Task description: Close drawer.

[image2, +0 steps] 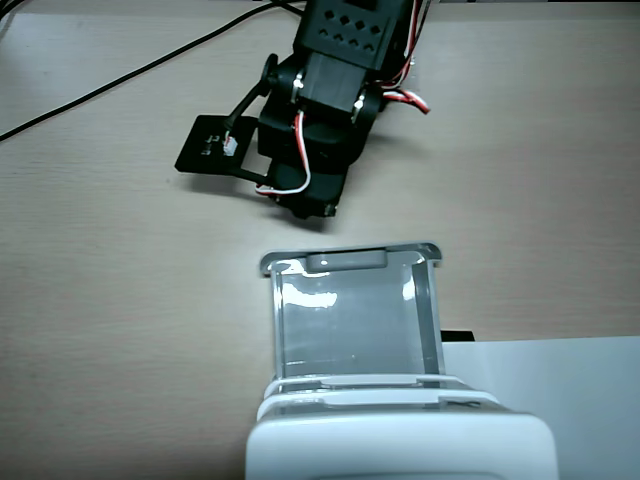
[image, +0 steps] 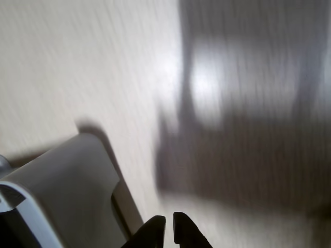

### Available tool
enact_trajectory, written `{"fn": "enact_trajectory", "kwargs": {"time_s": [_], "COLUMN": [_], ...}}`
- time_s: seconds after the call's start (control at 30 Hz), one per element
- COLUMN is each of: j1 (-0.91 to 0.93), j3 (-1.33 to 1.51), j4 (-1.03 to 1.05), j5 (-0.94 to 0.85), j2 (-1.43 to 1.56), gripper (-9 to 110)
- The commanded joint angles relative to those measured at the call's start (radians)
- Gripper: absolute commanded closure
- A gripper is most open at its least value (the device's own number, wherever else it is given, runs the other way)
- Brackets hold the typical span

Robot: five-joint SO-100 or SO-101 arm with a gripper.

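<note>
In the wrist view we are looking down at a pale, faintly grained bench (image: 77, 62), smeared by motion blur and crossed by a broad dark shadow on the right. The gripper (image: 169, 223) is entering from the bottom edge, its two black fingertips standing almost together with only a thin gap; we are seeing nothing between them. A grey, rounded shape at lower left may be the drawer (image: 72, 181), but blur is keeping us from being sure.

In the fixed view the same light wood-look bench (image2: 100, 300) is carrying a black cable (image2: 130, 75) at upper left. The drawer (image2: 350, 310), clear and glossy with greyish walls, a rounded front rim and a flat tab handle (image2: 346, 260), is sticking well out of the opaque white housing (image2: 400, 445). The black arm (image2: 320, 120) is hovering just beyond the handle, apart from it. We are judging the closing not yet begun: the whole push is left.
</note>
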Motion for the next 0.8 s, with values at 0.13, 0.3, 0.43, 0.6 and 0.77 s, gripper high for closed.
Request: {"fn": "enact_trajectory", "kwargs": {"time_s": [0.13,0.3,0.43,0.6,0.77], "j1": [-0.049,-0.149,-0.252,-0.324,-0.330], "j3": [0.057,0.138,0.143,0.115,0.078], "j4": [-0.072,-0.123,-0.175,-0.222,-0.319], "j5": [-0.031,-0.003,0.015,0.040,0.038], "j2": [0.055,0.129,0.121,0.012,-0.120], "gripper": [101,101,101,101,101]}}
